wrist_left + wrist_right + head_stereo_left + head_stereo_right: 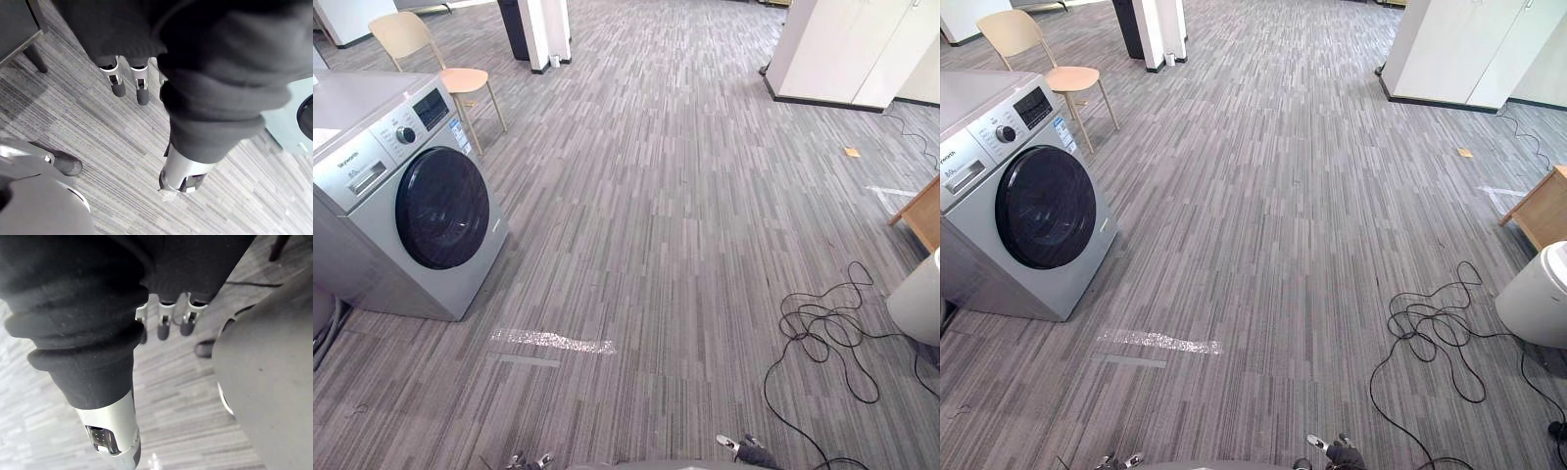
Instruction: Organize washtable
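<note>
A silver front-loading washing machine (pixel 421 196) with a dark round door stands on the striped grey carpet at the left, its door closed. My left hand (pixel 142 87) hangs low beside me with straight, relaxed fingers and nothing in it; its fingertips (pixel 529 460) show at the bottom edge of the left eye view. My right hand (pixel 164 325) hangs the same way, fingers straight and empty, showing at the bottom right (pixel 744 450). Both hands are far from the machine.
A light wooden chair (pixel 431 59) stands behind the washing machine. A white pillar (pixel 543 34) rises at the back, white cabinets (pixel 852 49) at the back right. A wooden piece of furniture (pixel 920 211) and a white round bin (pixel 918 299) sit at the right edge. A tape strip (pixel 553 341) lies on the floor.
</note>
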Available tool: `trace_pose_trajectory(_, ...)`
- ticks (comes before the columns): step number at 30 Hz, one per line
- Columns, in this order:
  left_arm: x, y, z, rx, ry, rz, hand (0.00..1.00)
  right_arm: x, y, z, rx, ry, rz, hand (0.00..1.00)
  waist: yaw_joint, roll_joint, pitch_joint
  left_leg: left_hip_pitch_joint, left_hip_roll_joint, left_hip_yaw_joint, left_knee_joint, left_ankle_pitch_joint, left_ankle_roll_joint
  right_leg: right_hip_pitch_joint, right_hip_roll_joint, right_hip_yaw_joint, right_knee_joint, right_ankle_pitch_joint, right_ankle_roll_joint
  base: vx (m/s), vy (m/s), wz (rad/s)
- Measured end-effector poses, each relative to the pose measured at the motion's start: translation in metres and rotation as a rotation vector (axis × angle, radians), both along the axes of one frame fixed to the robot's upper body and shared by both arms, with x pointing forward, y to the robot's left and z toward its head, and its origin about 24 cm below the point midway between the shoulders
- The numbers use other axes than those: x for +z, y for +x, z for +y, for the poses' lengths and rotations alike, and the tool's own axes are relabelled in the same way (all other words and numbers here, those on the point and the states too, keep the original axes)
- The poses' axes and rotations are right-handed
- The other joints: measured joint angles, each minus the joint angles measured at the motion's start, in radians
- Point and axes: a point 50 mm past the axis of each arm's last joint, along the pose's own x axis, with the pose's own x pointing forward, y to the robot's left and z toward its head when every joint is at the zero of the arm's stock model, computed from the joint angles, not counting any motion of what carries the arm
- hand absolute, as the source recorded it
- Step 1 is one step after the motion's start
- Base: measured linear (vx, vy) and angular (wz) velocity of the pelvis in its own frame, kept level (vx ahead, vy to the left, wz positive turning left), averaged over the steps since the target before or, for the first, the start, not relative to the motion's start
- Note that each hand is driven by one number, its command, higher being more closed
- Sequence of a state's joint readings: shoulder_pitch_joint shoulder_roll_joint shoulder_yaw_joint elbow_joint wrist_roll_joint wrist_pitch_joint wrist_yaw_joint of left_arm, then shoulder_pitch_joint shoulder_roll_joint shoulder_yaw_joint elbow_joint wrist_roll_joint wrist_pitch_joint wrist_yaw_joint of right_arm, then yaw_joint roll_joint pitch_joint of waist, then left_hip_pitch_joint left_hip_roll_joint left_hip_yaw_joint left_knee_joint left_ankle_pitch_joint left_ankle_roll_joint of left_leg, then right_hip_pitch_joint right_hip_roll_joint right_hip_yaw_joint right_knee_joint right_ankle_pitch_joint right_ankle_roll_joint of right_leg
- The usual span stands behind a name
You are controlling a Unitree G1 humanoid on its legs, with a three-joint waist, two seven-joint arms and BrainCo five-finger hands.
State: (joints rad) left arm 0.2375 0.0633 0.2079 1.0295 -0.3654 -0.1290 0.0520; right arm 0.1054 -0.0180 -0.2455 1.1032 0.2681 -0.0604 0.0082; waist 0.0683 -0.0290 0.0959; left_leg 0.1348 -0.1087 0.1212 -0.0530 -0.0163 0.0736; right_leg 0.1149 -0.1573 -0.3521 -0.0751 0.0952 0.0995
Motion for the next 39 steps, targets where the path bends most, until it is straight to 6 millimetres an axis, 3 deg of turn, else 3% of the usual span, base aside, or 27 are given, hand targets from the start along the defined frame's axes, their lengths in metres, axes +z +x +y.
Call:
trace_pose_trajectory(6, 0.004, 0.002, 0.001, 0.038, 0.014, -0.04, 0.0, 0.0, 0.001, 0.003, 0.017, 0.028, -0.015, 0.0, -0.002, -0.01, 0.0, -0.022, -0.01, -0.041, 0.016, -0.004, -0.003, -0.039, -0.032, -0.036, 0.099, -0.054, 0.018, -0.01, -0.025, 0.22)
trace_pose_trajectory(8, 0.006, 0.009, 0.0, 0.023, 0.018, -0.071, 0.0, 0.001, 0.005, 0.002, 0.019, 0.025, -0.024, 0.0, 0.001, -0.01, 0.02, -0.052, -0.016, -0.05, 0.058, -0.038, 0.03, -0.089, -0.066, -0.05, 0.217, -0.111, 0.022, 0.0, 0.014, 0.27)
trace_pose_trajectory(9, 0.008, 0.012, 0.001, 0.015, 0.02, -0.084, 0.0, 0.003, 0.009, 0.001, 0.021, 0.019, -0.04, 0.0, 0.002, -0.025, 0.037, -0.058, -0.022, -0.05, 0.086, -0.056, 0.042, -0.128, -0.098, -0.053, 0.328, -0.152, 0.016, 0.02, 0.047, 0.1)
trace_pose_trajectory(11, 0.008, 0.013, 0.001, 0.007, 0.021, -0.088, 0.0, 0.005, 0.015, -0.006, 0.025, -0.006, -0.064, 0.0, 0.0, -0.008, 0.065, -0.039, -0.021, -0.05, 0.097, -0.07, 0.049, -0.223, -0.141, -0.044, 0.526, -0.183, -0.02, 0.07, 0.04, -0.09)
trace_pose_trajectory(13, 0.008, 0.013, 0.002, -0.015, 0.025, -0.083, 0.0, 0.009, 0.023, -0.009, 0.026, -0.016, -0.104, 0.0, -0.009, -0.007, 0.069, -0.018, 0.013, -0.043, 0.099, -0.085, 0.022, -0.306, -0.136, -0.056, 0.619, -0.255, -0.007, 0.18, -0.024, -0.19)
trace_pose_trajectory(15, 0.009, 0.013, 0.002, -0.039, 0.027, -0.081, 0.0, 0.01, 0.025, -0.009, 0.023, -0.019, -0.115, 0.0, -0.011, -0.006, 0.07, -0.017, 0.033, -0.039, 0.1, -0.098, 0.002, -0.345, -0.13, -0.066, 0.566, -0.258, -0.004, 0.21, -0.032, -0.1)
trace_pose_trajectory(18, 0.008, 0.012, 0.002, -0.057, 0.031, -0.073, 0.0, 0.011, 0.031, -0.009, 0.008, -0.015, -0.135, 0.0, -0.025, -0.002, 0.073, 0.011, 0.065, -0.041, 0.085, -0.117, -0.031, -0.379, -0.105, -0.063, 0.402, -0.212, 0.005, 0.27, -0.054, 0.02)
trace_pose_trajectory(20, 0.008, 0.012, 0.002, -0.078, 0.036, -0.067, 0.0, 0.011, 0.031, -0.009, 0.006, -0.014, -0.138, 0.0, -0.03, 0.001, 0.073, 0.038, 0.088, -0.056, 0.095, -0.154, -0.085, -0.378, -0.1, -0.067, 0.385, -0.177, -0.024, 0.38, -0.148, 0.22)
trace_pose_trajectory(22, 0.007, 0.011, 0.0, -0.076, 0.03, -0.058, 0.0, 0.012, 0.034, -0.008, -0.001, -0.006, -0.142, 0.0, -0.04, 0.01, 0.073, 0.032, 0.131, -0.082, 0.142, -0.209, -0.157, -0.378, -0.072, -0.097, 0.423, -0.18, -0.032, 0.39, -0.213, 0.41)
trace_pose_trajectory(23, 0.006, 0.007, 0.0, -0.067, 0.024, -0.043, 0.0, 0.013, 0.039, -0.007, 0.003, -0.002, -0.148, 0.0, -0.049, 0.016, 0.072, 0.019, 0.177, -0.086, 0.203, -0.235, -0.196, -0.365, -0.01, -0.121, 0.4, -0.148, -0.075, 0.52, -0.264, 0.32)
trace_pose_trajectory(24, 0.007, 0.007, 0.008, -0.057, 0.041, -0.043, 0.0, 0.011, 0.037, 0.001, 0.003, 0.018, -0.136, 0.0, -0.048, -0.021, 0.068, -0.02, 0.177, -0.061, 0.298, -0.237, -0.196, -0.348, 0.019, -0.115, 0.33, -0.07, -0.131, 0.56, -0.288, 0.18)
trace_pose_trajectory(25, 0.008, 0.006, 0.01, -0.053, 0.046, -0.041, 0.0, 0.01, 0.036, 0.003, 0.004, 0.024, -0.13, 0.0, -0.047, -0.029, 0.069, -0.039, 0.185, -0.045, 0.365, -0.25, -0.207, -0.323, 0.036, -0.122, 0.294, -0.089, -0.145, 0.55, -0.298, -0.43)
trace_pose_trajectory(26, 0.005, 0.006, -0.001, -0.029, 0.013, -0.041, 0.0, 0.011, 0.041, 0.0, 0.036, 0.013, -0.134, 0.0, -0.029, 0.003, 0.071, -0.08, 0.239, -0.02, 0.53, -0.263, -0.205, -0.264, 0.102, -0.104, 0.232, -0.092, -0.151, 0.52, -0.303, -0.81)
trace_pose_trajectory(27, 0.005, 0.007, -0.005, -0.009, 0.001, -0.047, 0.0, 0.012, 0.043, -0.002, 0.071, -0.003, -0.136, 0.0, -0.021, 0.025, 0.08, -0.158, 0.27, -0.026, 0.726, -0.211, -0.212, -0.219, 0.143, -0.074, 0.19, -0.111, -0.163, 0.5, -0.291, -0.92)
trace_pose_trajectory(28, 0.004, 0.008, -0.007, -0.004, -0.003, -0.049, 0.0, 0.013, 0.046, -0.003, 0.093, -0.012, -0.14, 0.0, -0.021, 0.032, 0.086, -0.191, 0.28, -0.039, 0.806, -0.224, -0.215, -0.195, 0.155, -0.062, 0.176, -0.12, -0.166, 0.49, -0.284, -0.63)
trace_pose_trajectory(30, 0.006, 0.015, -0.007, 0.004, -0.004, -0.073, 0.0, 0.012, 0.045, -0.004, 0.149, -0.027, -0.106, 0.0, -0.018, 0.025, 0.119, -0.274, 0.274, -0.044, 0.954, -0.291, -0.21, -0.077, 0.168, -0.033, 0.123, -0.149, -0.176, 0.52, -0.264, -0.29)
trace_pose_trajectory(32, 0.011, 0.025, -0.005, 0.0, 0.006, -0.121, 0.0, 0.01, 0.042, -0.002, 0.175, -0.029, -0.088, 0.0, 0.007, 0.015, 0.125, -0.37, 0.254, -0.041, 0.945, -0.308, -0.19, 0.01, 0.164, -0.02, 0.078, -0.168, -0.17, 0.44, -0.143, -0.19)
trace_pose_trajectory(35, 0.019, 0.04, -0.004, -0.037, 0.03, -0.188, 0.0, 0.012, 0.053, 0.006, 0.257, -0.035, -0.097, 0.0, 0.051, 0.0, 0.133, -0.52, 0.184, -0.056, 0.625, -0.276, -0.199, 0.084, 0.139, 0.007, 0.044, -0.213, -0.126, 0.43, 0.021, -0.43)
trace_pose_trajectory(36, 0.022, 0.045, -0.004, -0.06, 0.04, -0.208, 0.0, 0.014, 0.061, 0.009, 0.291, -0.044, -0.112, 0.0, 0.058, 0.004, 0.135, -0.558, 0.165, -0.077, 0.446, -0.175, -0.177, 0.107, 0.135, 0.021, 0.036, -0.239, -0.105, 0.48, 0.136, -0.45)
trace_pose_trajectory(37, 0.024, 0.049, -0.002, -0.105, 0.072, -0.212, 0.0, 0.014, 0.064, 0.015, 0.358, -0.054, -0.108, 0.0, 0.077, -0.014, 0.136, -0.55, 0.158, -0.075, 0.386, -0.018, -0.175, 0.13, 0.12, 0.042, 0.035, -0.26, -0.089, 0.5, 0.151, -0.44)
trace_pose_trajectory(38, 0.026, 0.051, 0.0, -0.135, 0.096, -0.216, 0.0, 0.014, 0.067, 0.021, 0.385, -0.051, -0.116, 0.0, 0.086, -0.019, 0.132, -0.542, 0.152, -0.063, 0.38, 0.024, -0.157, 0.134, 0.108, 0.055, 0.036, -0.265, -0.083, 0.53, 0.159, -0.4)
trace_pose_trajectory(39, 0.032, 0.064, 0.004, -0.192, 0.136, -0.241, 0.0, 0.016, 0.075, 0.031, 0.428, -0.044, -0.133, 0.0, 0.084, -0.041, 0.138, -0.539, 0.143, -0.064, 0.403, 0.013, -0.126, 0.124, 0.094, 0.057, 0.062, -0.258, -0.074, 0.64, 0.19, -0.32)
